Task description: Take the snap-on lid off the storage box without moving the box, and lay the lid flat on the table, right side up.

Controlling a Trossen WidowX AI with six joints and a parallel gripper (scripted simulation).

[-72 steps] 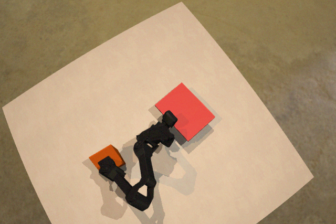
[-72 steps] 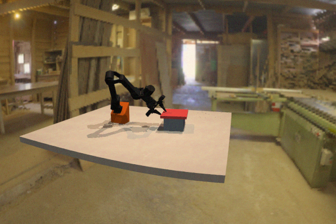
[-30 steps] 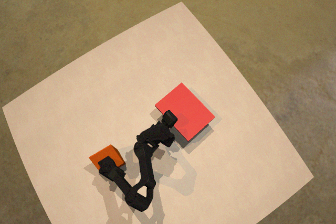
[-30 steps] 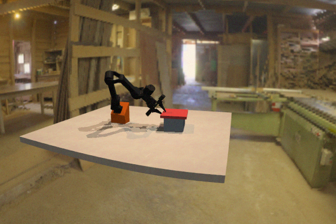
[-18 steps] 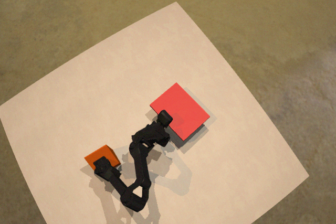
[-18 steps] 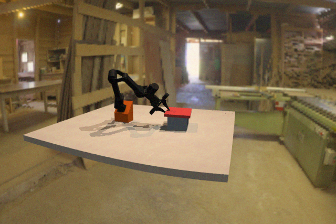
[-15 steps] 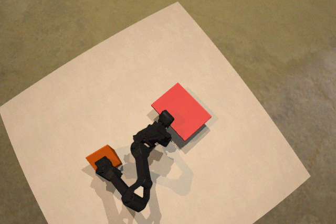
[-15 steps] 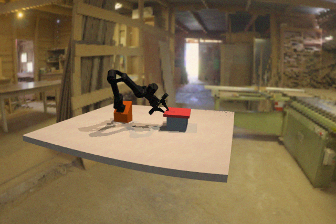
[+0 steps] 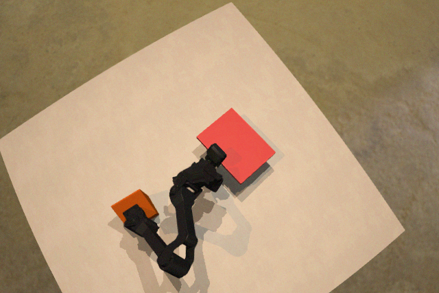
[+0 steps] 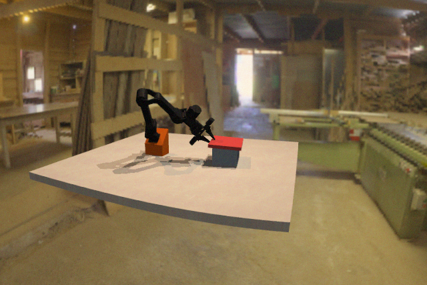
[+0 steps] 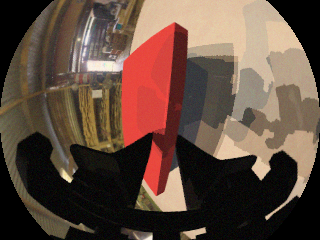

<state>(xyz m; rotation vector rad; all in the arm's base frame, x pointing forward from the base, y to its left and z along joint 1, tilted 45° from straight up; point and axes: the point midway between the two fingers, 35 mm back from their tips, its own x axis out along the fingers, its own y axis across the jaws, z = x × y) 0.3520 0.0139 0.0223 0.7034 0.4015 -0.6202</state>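
The red lid (image 9: 247, 144) (image 10: 227, 143) (image 11: 145, 90) lies right side up on the blue-grey storage box (image 10: 225, 158) (image 11: 196, 95). It overhangs the box walls. No clear gap shows between lid and box; whether the snap is loose cannot be told. My gripper (image 10: 211, 140) (image 11: 164, 137) is shut on the lid's edge on the side facing the arm base, one finger above and one below. In the top view the fingertips are hidden under the wrist parts. The box stands on the table (image 9: 170, 105) (image 10: 137, 178).
The orange arm base (image 9: 130, 200) (image 10: 157, 147) stands on the table to the left of the box in the exterior view. The black arm arches up between base and lid. The table's edges drop off to the floor.
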